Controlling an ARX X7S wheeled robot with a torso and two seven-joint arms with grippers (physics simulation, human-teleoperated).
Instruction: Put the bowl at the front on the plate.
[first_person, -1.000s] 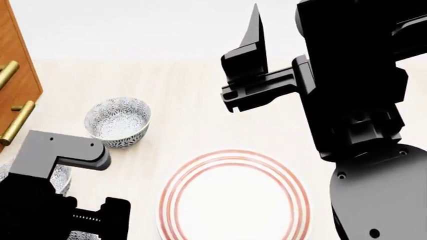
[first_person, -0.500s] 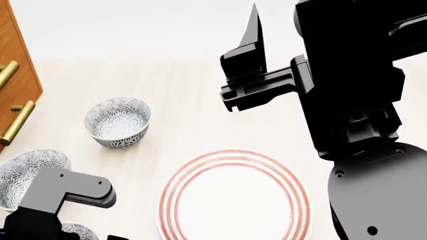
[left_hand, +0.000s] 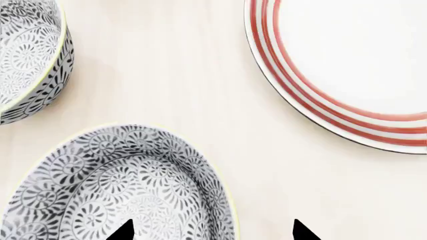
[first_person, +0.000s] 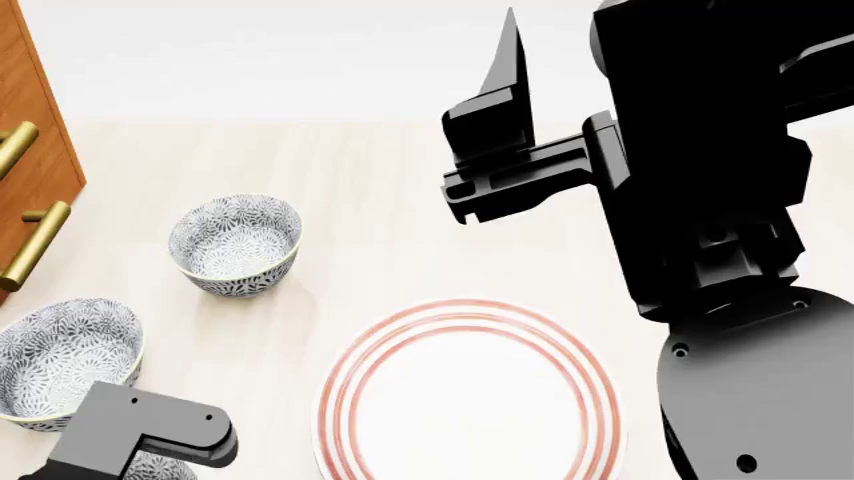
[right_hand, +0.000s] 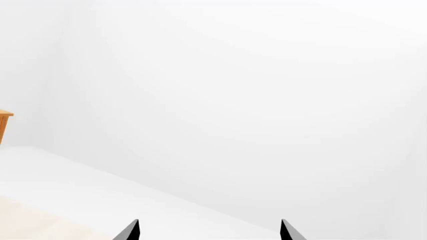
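Bowl (left_hand: 113, 190) sits upright, mouth up, under the spread, empty left claw (left_hand: 210, 232).

Black blocky right arm (first_person: 707, 200) with screw holes; grey left arm (first_person: 140, 430).

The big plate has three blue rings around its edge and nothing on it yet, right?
Not quite. The rings on the plate are red, not blue, as the head view shows. The rest is right: three rings, and nothing on it yet.
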